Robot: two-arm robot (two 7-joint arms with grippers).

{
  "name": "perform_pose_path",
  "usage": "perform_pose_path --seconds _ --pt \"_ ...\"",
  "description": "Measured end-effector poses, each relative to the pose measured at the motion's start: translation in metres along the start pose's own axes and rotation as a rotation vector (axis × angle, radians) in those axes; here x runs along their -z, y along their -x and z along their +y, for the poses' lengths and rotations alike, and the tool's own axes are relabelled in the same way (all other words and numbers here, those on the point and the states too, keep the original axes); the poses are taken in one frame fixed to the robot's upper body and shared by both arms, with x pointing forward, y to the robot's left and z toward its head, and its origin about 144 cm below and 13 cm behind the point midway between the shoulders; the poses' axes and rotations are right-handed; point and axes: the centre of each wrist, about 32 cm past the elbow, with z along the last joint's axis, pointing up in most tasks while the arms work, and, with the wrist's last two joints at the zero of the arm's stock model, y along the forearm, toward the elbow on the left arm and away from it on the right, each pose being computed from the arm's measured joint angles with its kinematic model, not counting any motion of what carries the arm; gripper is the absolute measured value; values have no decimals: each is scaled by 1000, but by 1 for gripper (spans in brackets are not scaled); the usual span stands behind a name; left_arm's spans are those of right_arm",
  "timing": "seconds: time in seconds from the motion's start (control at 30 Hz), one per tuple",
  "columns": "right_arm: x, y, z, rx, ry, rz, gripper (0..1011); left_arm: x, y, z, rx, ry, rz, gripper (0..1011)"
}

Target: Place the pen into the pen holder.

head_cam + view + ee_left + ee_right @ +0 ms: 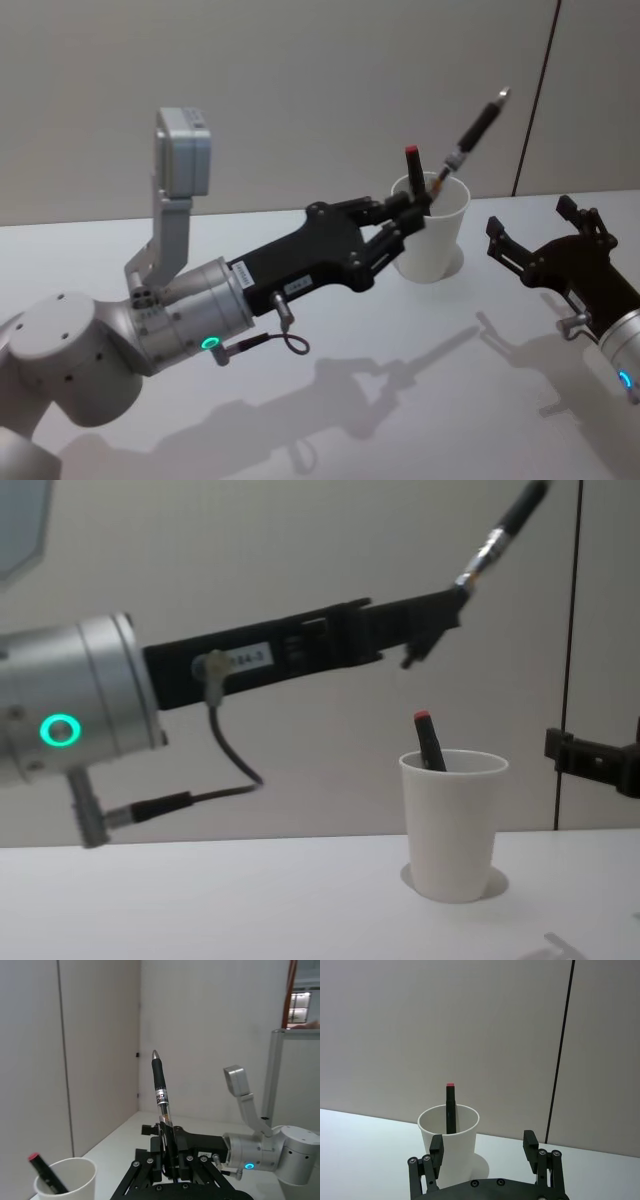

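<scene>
1. The white table (350,400) carries the work; a pale wall stands at its far side.
2. The left gripper (425,205) reaches forward and to the right from the left arm. In the chest view it is in the air, above the mouth of the cup and clear of its rim. Its fingers (165,1152) are clamped on the lower part of the pen.
3. The right gripper (535,225) sits low to the right of the cup, apart from it. Its fingers (530,1141) are spread wide with nothing between them.
4. The pen holder (440,240), a plain white paper cup, stands upright on the far middle of the table.
5. The pen (478,128) has a black grip and a clear barrel. It is held in the air, tilted, with its upper end pointing up and to the far right. Its lower end is hidden among the fingers, so how close it is to the rim cannot be told for certain.
6. A black marker (428,742) with a red cap leans inside the cup, with the cap showing above the rim.
</scene>
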Motion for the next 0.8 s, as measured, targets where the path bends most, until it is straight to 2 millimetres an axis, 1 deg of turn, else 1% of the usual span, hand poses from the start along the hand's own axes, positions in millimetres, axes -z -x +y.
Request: perform_pose_path --seconds 0.17,0.43,0.77,0.8 --pt "0 0 0 0 0 0 1001 2 -1 -8 41 -1 2 181" --pt "0 0 0 -5 -1 3 1001 4 -3 -16 80 -1 3 182" --pt "-5 -5 -6 -72 -5 49 1001 5 -3 -21 107 -1 4 182" --pt "-7 -7 -9 -96 -5 64 1001 5 -3 -21 108 -1 4 181"
